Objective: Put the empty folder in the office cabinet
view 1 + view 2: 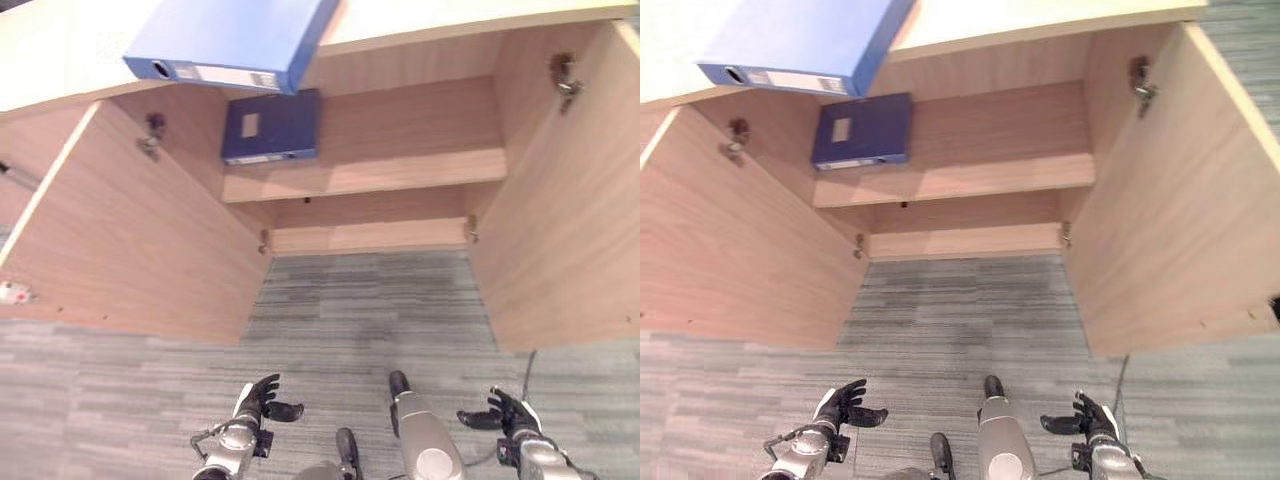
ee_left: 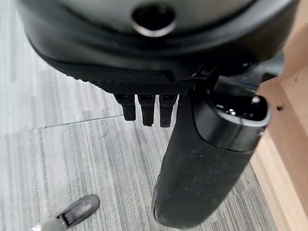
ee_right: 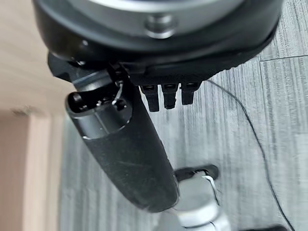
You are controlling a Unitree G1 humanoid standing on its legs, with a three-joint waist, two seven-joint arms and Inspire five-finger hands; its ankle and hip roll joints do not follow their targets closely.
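Looking down through the left eye view, the office cabinet stands with both doors swung wide, and a dark blue folder lies flat on its upper shelf, toward the left side. Above it, a lighter blue lever-arch folder sits on the cabinet top, its spine end jutting past the front edge. Down low over the grey carpet, the left hand and the right hand hang relaxed, fingers loosely spread, thumbs pointing inward, nothing held.

Right eye view, same scene: dark folder on the shelf, lighter one overhanging the top, both hands empty and well apart from the cabinet.

Left wrist view: fingers straight, thumb out, carpet beyond, a wooden door edge alongside.

Right wrist view: fingers straight, thumb extended, holding nothing, over carpet.
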